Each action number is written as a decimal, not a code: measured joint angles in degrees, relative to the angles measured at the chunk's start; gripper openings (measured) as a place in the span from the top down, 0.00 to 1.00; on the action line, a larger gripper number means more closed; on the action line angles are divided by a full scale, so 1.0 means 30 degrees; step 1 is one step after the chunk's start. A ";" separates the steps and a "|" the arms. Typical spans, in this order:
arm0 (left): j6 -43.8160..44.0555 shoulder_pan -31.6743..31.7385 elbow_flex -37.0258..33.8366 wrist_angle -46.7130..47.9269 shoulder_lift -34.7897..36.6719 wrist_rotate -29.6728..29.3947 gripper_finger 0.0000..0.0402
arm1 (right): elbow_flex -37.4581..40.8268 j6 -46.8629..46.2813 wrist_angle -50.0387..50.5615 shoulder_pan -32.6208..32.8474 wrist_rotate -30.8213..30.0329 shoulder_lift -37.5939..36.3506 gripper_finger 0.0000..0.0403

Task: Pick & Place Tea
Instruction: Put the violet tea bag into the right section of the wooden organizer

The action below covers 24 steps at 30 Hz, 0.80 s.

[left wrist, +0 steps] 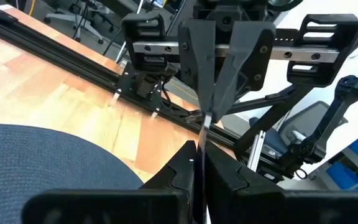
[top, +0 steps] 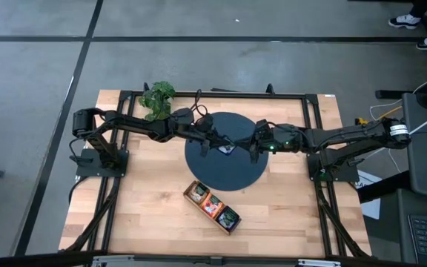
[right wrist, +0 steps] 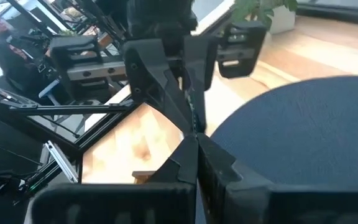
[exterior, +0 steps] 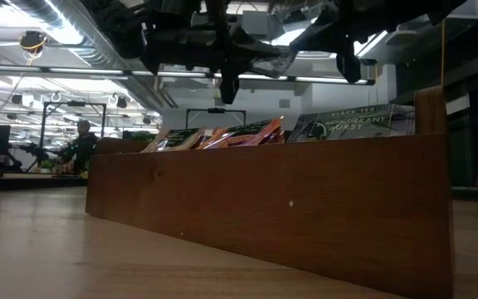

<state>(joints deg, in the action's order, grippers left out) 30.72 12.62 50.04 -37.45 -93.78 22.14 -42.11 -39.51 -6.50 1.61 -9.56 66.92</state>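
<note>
High view: both tools meet over the dark round mat [top: 224,167], the left tool [top: 215,143] and right tool [top: 252,147] each pinched shut on one tea sachet [top: 227,149] held edge-on between them; nearer the table edge, the wooden tray [top: 212,207] holds more sachets

You're in robotics lab: concrete floor [top: 199,18], ceiling ducts [exterior: 73,37], more rigs behind, person [exterior: 80,148] at bench, office chairs [left wrist: 92,12].
</note>
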 joint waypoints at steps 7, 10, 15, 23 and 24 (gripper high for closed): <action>0.0007 0.0000 0.0000 0.0006 0.0000 0.0004 0.98 | 0.0000 -0.0173 0.0646 0.0000 0.0000 0.0000 0.99; 0.0158 0.0000 0.0000 -0.0002 0.0000 -0.0030 0.96 | 0.0000 -0.0173 0.0687 0.0000 0.0008 0.0000 0.99; 0.0511 0.0007 0.0000 -0.0009 0.0000 -0.0060 0.91 | 0.0000 -0.0180 0.0933 0.0000 0.0496 0.0000 0.99; 0.0627 0.0070 0.0000 -0.0009 0.0000 -0.0047 0.86 | 0.0000 -0.0275 0.1874 0.0000 0.0975 0.0000 1.00; 0.0845 0.0100 0.0000 -0.0009 0.0000 -0.0054 0.85 | 0.0000 -0.0293 0.1929 0.0000 0.1232 0.0000 1.00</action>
<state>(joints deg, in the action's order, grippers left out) 33.25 12.92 50.04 -37.47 -93.78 21.98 -42.11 -40.39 -0.72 1.61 -5.87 66.92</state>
